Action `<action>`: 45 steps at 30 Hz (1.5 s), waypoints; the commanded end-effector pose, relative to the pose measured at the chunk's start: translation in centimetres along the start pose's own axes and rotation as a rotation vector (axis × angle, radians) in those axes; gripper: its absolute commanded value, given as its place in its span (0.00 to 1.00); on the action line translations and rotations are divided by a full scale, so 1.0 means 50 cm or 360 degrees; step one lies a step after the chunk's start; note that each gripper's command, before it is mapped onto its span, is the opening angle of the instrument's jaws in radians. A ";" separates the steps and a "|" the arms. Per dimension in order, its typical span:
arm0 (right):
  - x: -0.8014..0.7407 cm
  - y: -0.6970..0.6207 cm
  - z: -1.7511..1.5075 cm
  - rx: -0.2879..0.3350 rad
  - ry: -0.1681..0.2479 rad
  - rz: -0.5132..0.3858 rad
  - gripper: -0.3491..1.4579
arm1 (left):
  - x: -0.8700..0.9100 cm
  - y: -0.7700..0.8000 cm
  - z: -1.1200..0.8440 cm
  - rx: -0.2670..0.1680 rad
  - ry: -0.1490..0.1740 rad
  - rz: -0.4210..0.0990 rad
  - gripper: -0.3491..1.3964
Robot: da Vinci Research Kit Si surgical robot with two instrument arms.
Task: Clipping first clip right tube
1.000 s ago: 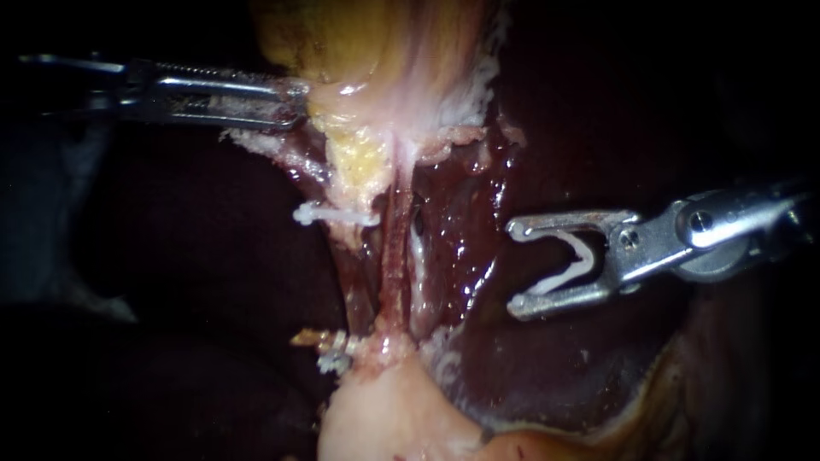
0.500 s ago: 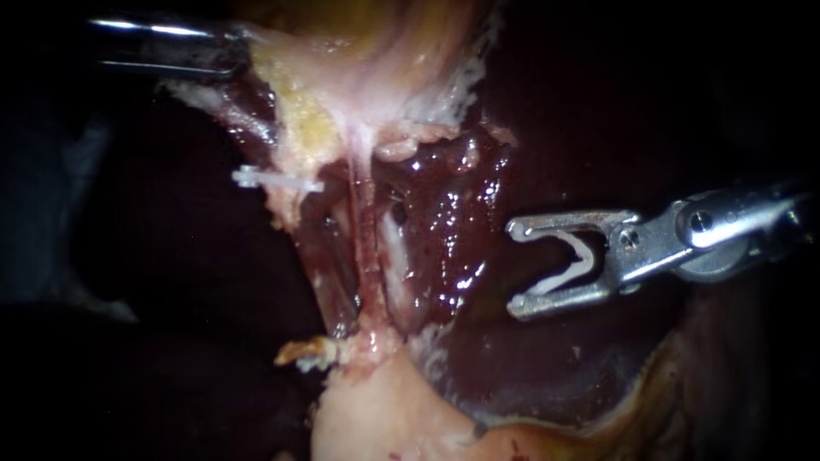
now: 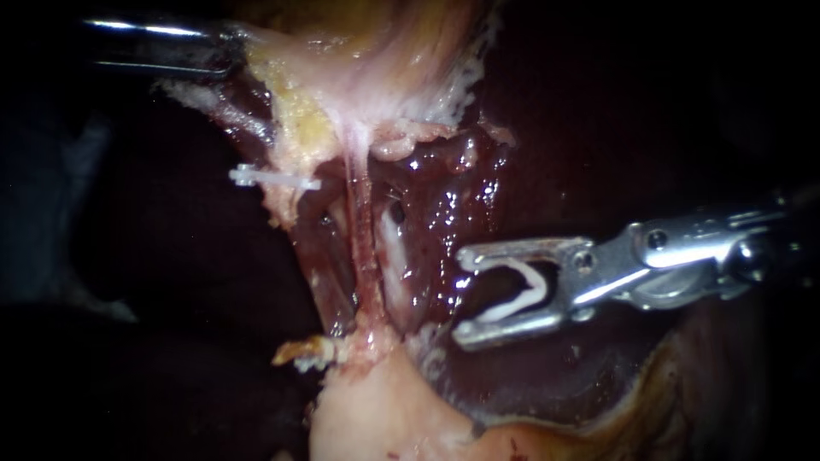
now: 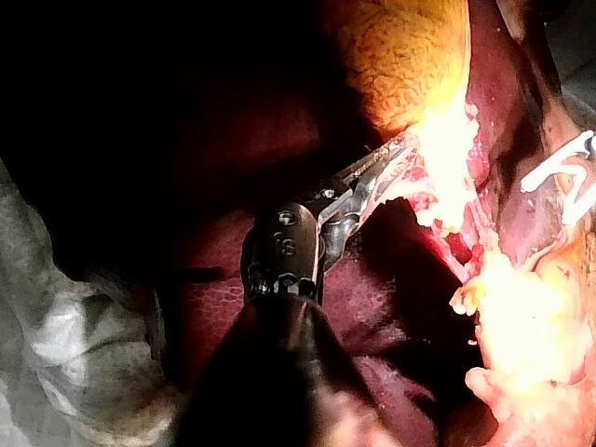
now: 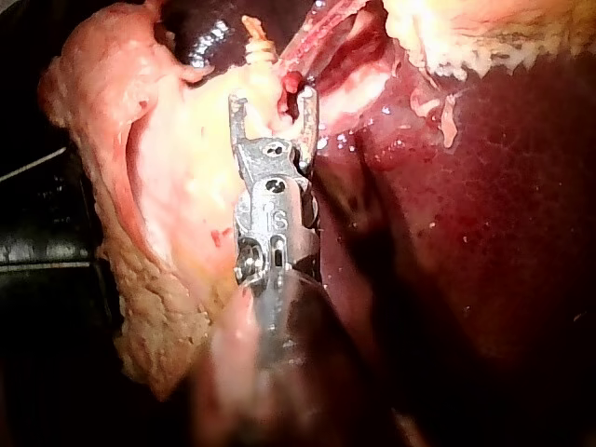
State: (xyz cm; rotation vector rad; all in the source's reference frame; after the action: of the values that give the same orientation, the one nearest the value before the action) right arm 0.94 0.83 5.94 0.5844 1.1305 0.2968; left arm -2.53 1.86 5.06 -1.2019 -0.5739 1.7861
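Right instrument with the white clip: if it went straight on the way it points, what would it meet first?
Probably the reddish right tube, just ahead of the right instrument and its white clip; depth is unclear.
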 end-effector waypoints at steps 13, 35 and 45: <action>-0.0080 0.0056 0.0133 0.0005 0.0035 0.0131 0.46 | -0.0005 0.0002 0.0007 0.0004 0.0002 0.0003 0.00; -0.0060 0.0063 0.0243 0.0255 0.0297 0.0292 0.46 | -0.0008 0.0002 0.0011 0.0002 0.0001 0.0004 0.00; -0.0018 -0.0018 0.0241 0.0432 0.0329 0.0284 0.45 | -0.0008 0.0002 0.0011 0.0002 0.0001 0.0004 0.00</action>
State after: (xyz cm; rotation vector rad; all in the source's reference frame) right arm 2.00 0.35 6.28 0.9221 1.3340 0.3573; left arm -2.58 1.83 5.10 -1.2031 -0.5712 1.7879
